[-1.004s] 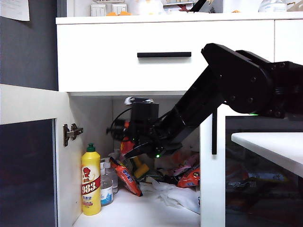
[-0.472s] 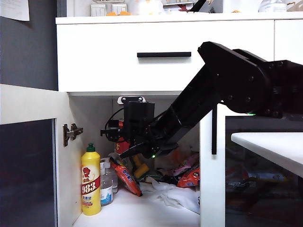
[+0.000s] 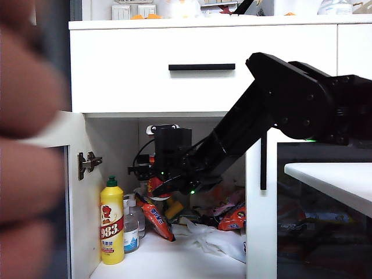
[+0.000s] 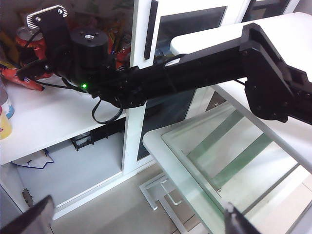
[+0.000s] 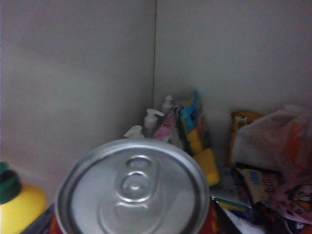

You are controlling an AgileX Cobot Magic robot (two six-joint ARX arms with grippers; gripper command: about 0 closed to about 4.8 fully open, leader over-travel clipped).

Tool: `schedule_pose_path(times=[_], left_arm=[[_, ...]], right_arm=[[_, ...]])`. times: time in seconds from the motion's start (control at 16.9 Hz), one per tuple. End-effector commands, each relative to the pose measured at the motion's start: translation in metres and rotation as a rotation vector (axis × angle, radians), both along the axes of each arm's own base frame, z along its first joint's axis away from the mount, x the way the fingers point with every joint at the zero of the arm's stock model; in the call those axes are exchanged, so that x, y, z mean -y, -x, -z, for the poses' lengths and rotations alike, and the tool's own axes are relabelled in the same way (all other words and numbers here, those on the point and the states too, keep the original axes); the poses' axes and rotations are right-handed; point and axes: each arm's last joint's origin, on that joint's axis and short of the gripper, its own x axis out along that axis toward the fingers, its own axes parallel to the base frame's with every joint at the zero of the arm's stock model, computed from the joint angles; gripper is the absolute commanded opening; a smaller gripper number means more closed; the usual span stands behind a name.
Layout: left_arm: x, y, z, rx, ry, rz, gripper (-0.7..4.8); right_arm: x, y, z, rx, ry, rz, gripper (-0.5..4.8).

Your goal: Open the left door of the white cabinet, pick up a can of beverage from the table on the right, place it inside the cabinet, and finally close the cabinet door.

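Nearest to us in the exterior view a blurred pinkish shape [image 3: 26, 139] fills the left edge and hides most of the left door [image 3: 61, 131], which stands swung open. Past it, the right arm reaches from the right side through the doorway of the white cabinet [image 3: 145, 64], and its right gripper [image 3: 152, 174] hangs above the cabinet floor, near the left wall and just beyond the yellow bottle [image 3: 111, 224].

The can of beverage [image 5: 134, 190] is pinched in those jaws; we see its silver lid from above in the right wrist view, so its long axis stands upright and the shelf lies straight below it. We judge the coming move a short descent onto bare floor between the bottle and the snack bags [image 3: 154, 218].

The left wrist view shows what the others do not: the right arm spanning the white counter [image 4: 302, 29], and the left gripper [image 4: 136, 219] held well back outside the cabinet with its jaws spread and empty.
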Motion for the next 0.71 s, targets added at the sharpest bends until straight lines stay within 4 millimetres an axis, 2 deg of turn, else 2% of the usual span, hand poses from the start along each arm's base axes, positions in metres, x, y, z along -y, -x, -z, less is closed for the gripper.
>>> schedule_pose_path(times=[0.06, 0.41, 0.47, 0.53, 0.71], left_arm=[[0.0001, -0.0001, -0.0013, 0.006, 0.004, -0.001, 4.79], [0.0001, -0.0001, -0.0013, 0.006, 0.005, -0.001, 4.79], [0.0001, -0.0001, -0.0013, 0.006, 0.005, -0.001, 4.79], [0.0001, -0.0001, -0.0013, 0.006, 0.005, -0.001, 4.79], [0.0001, -0.0001, -0.0013, 0.006, 0.005, 0.000, 4.79]], right_arm=[[0.0077, -0.0053, -0.0214, 0.079, -0.053, 0.037, 0.65], [0.0132, -0.0093, -0.0187, 0.055, -0.039, 0.041, 0.73], [0.0127, -0.0089, -0.0187, 0.055, -0.039, 0.040, 1.42], [0.0123, -0.0087, -0.0188, 0.056, -0.040, 0.039, 2.41], [0.0125, -0.0084, -0.0208, 0.074, -0.052, 0.043, 4.47]])
